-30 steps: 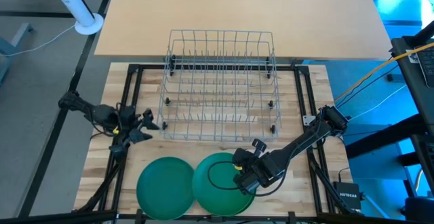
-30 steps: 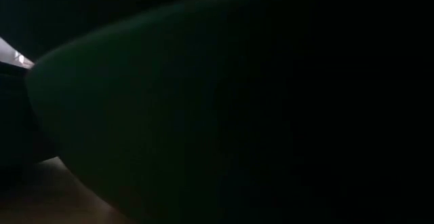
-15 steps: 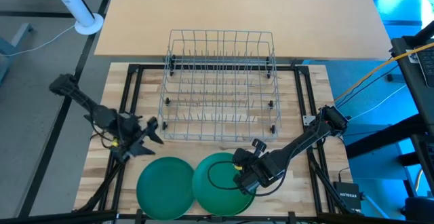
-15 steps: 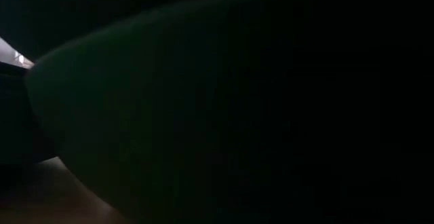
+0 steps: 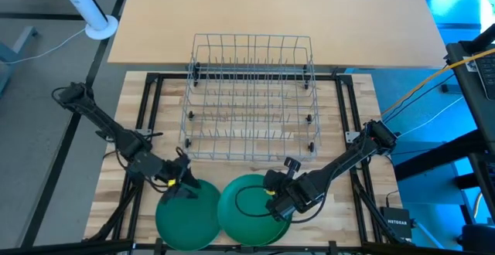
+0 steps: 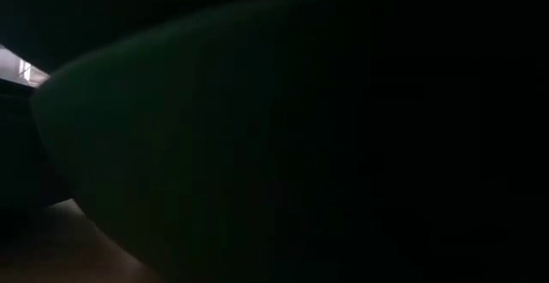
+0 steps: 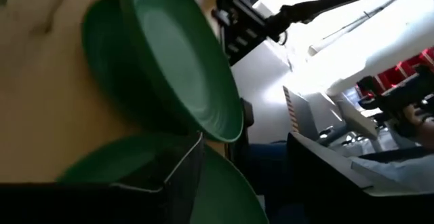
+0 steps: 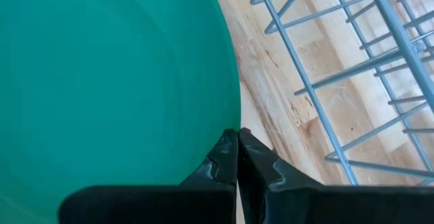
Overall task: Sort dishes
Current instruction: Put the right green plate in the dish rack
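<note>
— From above we see three green plates at the near edge of the wooden table (image 5: 356, 100): the left plate (image 5: 188, 218), the right plate (image 5: 249, 209) and another under the right one, their rims overlapping. The wire rack (image 5: 251, 96) sits behind them with no plates in it.

— And the right gripper (image 5: 272, 201) is on the right plate's rim, at the side away from the left plate (that plate looks lifted at that edge). The left gripper (image 5: 184, 187) hovers at the left plate's far rim; from here we cannot tell how its jaws stand.

— The low view gives us almost nothing: a dark green plate (image 6: 274, 146) fills the lens.

— Left wrist view now. We see the right plate (image 7: 183, 68) tilted up on edge, the left plate (image 7: 135, 166) lying flat below it, and the left gripper's fingers (image 7: 176, 176) over that flat plate; we cannot tell whether they are apart.

— Right wrist view: the right gripper (image 8: 237, 146) has its fingertips pressed together on the plate's (image 8: 108, 81) rim, the rack (image 8: 352, 68) just beside.
</note>
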{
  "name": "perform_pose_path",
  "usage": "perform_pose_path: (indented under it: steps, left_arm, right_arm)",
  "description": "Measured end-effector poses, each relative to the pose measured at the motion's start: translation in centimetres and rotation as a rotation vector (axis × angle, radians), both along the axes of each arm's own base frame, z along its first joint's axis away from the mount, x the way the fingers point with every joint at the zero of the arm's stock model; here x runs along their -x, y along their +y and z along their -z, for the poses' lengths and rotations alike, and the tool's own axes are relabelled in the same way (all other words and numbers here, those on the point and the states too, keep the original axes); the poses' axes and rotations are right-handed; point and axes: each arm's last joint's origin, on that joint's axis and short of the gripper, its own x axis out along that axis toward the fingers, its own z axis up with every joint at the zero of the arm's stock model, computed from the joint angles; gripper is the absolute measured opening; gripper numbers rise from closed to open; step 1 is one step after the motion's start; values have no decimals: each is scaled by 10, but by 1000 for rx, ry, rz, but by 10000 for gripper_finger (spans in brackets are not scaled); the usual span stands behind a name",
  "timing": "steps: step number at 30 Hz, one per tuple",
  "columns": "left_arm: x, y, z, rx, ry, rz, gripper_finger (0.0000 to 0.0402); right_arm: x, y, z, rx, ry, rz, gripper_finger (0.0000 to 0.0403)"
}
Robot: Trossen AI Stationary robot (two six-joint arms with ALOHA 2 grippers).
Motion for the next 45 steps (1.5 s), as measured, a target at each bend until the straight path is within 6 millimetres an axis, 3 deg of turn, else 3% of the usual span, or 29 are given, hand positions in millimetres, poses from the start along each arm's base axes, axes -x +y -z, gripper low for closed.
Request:
perform_pose_path:
  steps: [12,24,45]
  left_arm:
    - [-22,-24,26,107,45,-27,205]
    - [-37,-34,56,100,102,-102,205]
    - [-60,-37,75,155,10,-178,205]
  right_arm:
    - [0,0,0,5,-3,-6,0]
    - [-1,1,-1,13,-18,-21,0]
    - [-3,1,-1,32,-37,-32,0]
